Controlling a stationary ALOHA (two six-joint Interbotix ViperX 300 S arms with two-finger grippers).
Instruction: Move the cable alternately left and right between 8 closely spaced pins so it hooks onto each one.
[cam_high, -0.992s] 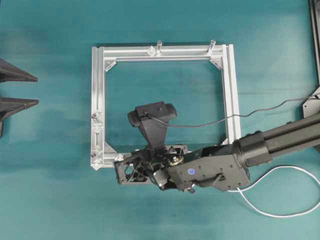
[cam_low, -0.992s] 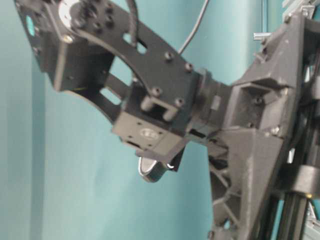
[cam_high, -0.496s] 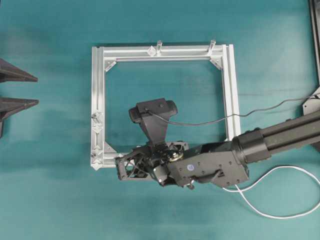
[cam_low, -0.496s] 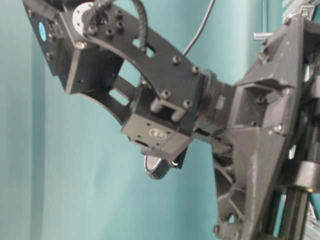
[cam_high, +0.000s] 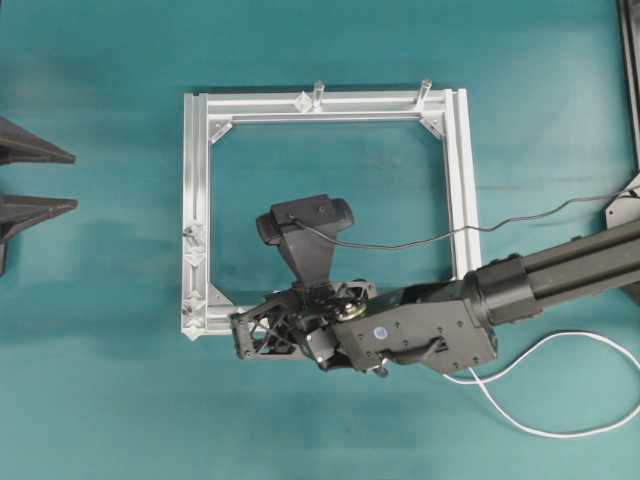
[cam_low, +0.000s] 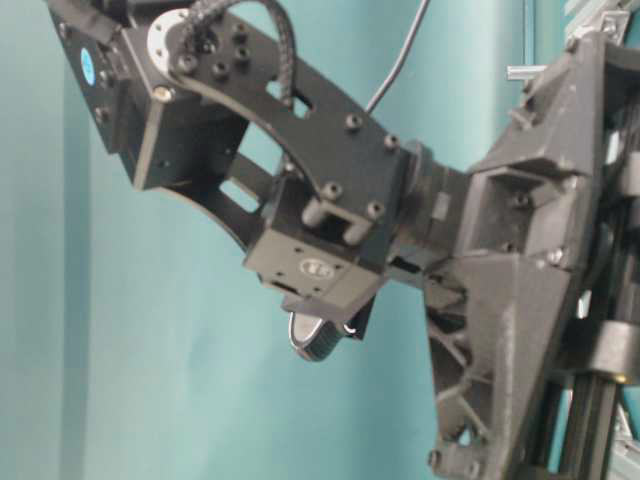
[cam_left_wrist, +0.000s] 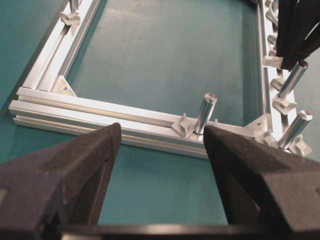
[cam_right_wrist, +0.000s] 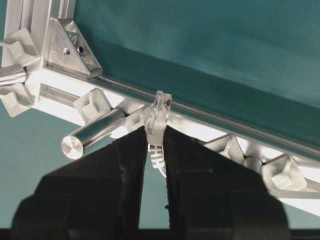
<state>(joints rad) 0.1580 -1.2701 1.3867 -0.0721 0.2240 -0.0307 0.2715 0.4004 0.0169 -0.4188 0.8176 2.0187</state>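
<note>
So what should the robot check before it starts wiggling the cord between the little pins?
1. Plug gripped: ok. The right gripper is shut on the cable, with its plug end poking out past the fingertips.
2. Plug near the rail: ok. It sits right at the aluminium frame, beside a round post.
3. Pins in reach: ok. Diamond pins line the rail next to the gripper.
4. Cable hooked on any pin: not ok, none yet.
5. Slack free: ok. The cable trails loosely on the table.
6. Left gripper out of the way: ok, open and empty.
</note>
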